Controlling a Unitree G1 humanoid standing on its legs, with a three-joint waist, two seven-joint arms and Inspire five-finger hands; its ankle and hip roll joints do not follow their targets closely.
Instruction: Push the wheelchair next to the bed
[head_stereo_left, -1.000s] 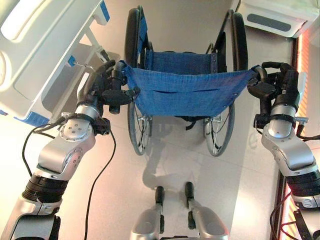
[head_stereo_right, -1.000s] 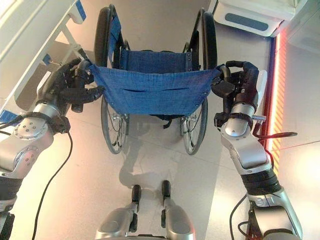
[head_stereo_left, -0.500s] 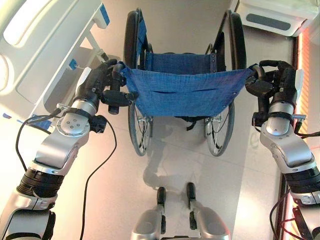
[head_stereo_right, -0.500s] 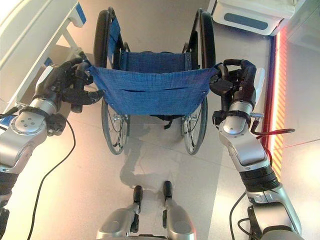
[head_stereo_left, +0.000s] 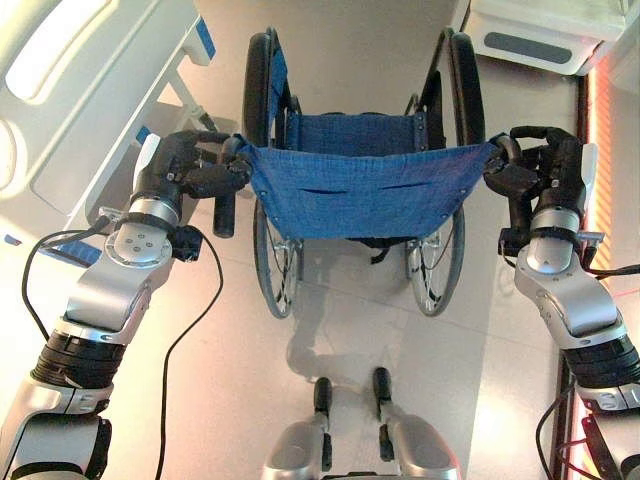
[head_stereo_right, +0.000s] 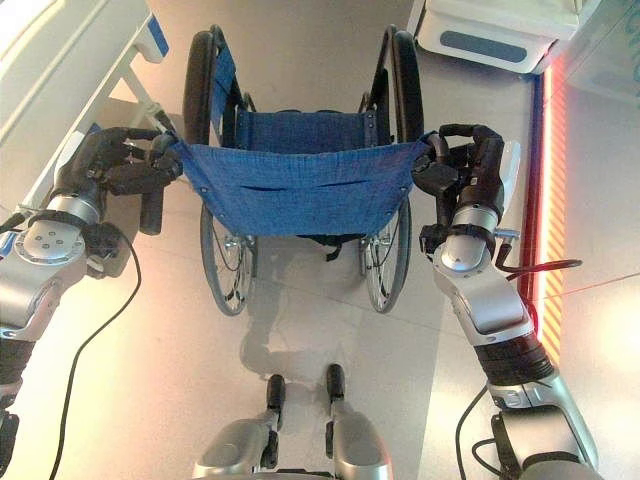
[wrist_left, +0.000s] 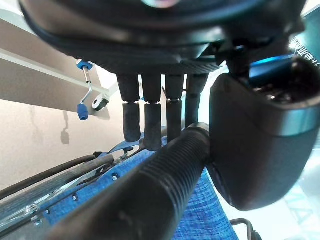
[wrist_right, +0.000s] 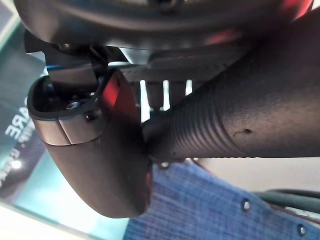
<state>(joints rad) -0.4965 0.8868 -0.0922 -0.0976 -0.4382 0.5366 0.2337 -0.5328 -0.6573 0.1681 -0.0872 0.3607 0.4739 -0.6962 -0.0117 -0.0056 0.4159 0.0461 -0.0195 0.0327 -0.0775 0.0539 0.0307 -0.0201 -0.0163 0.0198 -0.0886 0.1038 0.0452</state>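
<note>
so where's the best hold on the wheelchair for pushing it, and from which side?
The two ribbed push handles at the top of the wheelchair backrest, approached from behind. They stick out rearward toward the robot on either side of the blue back cloth, so fingers can curl over each. The left hand and right hand each grip one this way, with the bed on the left.

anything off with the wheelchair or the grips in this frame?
Nothing stands out. The wheelchair stands square on its wheels beside the bed, blue backrest cloth taut. Left robot hand and right robot hand each curl round a push handle.
</note>
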